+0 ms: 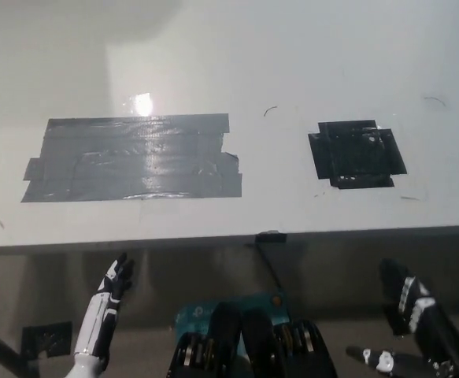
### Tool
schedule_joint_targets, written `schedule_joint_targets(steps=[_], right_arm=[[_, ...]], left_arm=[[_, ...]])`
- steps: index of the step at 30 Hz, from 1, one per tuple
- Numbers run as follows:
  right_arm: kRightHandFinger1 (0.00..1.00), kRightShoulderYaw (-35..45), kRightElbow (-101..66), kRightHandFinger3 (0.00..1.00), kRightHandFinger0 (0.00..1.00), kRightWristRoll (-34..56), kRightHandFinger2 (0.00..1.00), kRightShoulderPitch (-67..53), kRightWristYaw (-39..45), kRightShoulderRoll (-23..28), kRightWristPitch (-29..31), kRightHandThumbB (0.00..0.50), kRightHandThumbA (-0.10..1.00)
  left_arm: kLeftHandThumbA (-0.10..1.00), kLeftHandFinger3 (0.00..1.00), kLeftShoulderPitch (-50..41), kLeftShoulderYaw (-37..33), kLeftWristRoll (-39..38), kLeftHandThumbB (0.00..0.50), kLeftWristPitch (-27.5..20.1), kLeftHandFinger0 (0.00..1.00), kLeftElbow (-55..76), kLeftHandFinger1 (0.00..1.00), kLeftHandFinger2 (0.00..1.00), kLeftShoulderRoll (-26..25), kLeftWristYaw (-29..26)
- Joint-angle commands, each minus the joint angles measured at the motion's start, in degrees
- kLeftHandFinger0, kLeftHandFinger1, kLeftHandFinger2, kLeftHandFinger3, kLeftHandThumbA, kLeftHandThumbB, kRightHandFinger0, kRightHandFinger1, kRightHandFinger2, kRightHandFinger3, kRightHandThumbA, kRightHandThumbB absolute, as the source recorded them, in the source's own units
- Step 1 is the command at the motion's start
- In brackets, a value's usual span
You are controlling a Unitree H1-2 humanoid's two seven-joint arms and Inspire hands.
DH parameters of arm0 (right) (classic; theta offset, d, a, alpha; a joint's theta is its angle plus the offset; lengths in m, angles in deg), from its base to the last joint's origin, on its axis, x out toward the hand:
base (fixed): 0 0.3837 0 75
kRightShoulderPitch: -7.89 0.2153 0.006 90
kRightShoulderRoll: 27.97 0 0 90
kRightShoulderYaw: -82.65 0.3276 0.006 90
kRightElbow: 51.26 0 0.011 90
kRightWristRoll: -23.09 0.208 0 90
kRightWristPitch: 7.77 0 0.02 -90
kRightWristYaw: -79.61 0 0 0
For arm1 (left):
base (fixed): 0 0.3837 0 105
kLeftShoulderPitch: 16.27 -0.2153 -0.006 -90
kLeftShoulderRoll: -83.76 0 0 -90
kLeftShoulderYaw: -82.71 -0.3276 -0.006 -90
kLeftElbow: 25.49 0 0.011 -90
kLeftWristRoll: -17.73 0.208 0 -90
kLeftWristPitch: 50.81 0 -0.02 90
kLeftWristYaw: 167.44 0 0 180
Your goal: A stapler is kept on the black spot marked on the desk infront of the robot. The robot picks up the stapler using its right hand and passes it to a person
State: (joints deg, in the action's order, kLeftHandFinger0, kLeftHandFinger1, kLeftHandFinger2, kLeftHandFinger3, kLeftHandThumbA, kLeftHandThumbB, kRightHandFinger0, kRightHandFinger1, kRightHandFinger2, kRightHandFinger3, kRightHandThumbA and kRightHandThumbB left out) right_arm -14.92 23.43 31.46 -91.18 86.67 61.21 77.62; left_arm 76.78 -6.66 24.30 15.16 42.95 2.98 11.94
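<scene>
A: Start with the fingers. What does the right hand (418,315) hold?

B: I cannot tell. It sits below the desk (292,63) edge at the lower right, dark against a dark floor, and its fingers do not read clearly. Nothing stapler-like shows in it, but that part is too murky to rule anything out.

A: And the left hand (112,285)?

B: Resting low at the lower left, under the desk edge, fingers close together and pointing up, holding nothing.

A: Where is the stapler, then?

B: Not visible anywhere. The black spot (358,153) lies bare on the desk, right of the grey tape patch (131,157).

A: So which step is this?

B: By my reading, either the handover is done and the arm is still drawing back and down, or the pick has not begun. The empty spot and the lowered arm lean towards the end of the task.

A: And the next move?

B: If anything remains, the right hand must rise over the desk edge towards the spot. No person shows, and the right forearm is cut off by the picture's bottom corner.
</scene>
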Motion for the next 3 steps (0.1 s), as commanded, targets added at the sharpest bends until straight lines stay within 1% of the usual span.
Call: schedule_joint_targets(steps=[1,3], right_arm=[[1.0,1.0,4.2,1.0,1.0,3.4,1.0,0.4,3.1,-1.9,7.3,0.395,1.0],[1.0,0.9,4.9,1.0,1.0,3.3,1.0,0.4,3.3,-2.1,7.7,0.393,1.0]], left_arm=[[1.0,1.0,-3.0,-1.5,-2.5,0.5,-2.6,1.0,2.9,1.0,1.0,-0.8,2.9],[1.0,1.0,-3.3,-1.9,-3.5,0.5,-2.4,1.0,3.0,1.0,1.0,-0.9,4.0]])
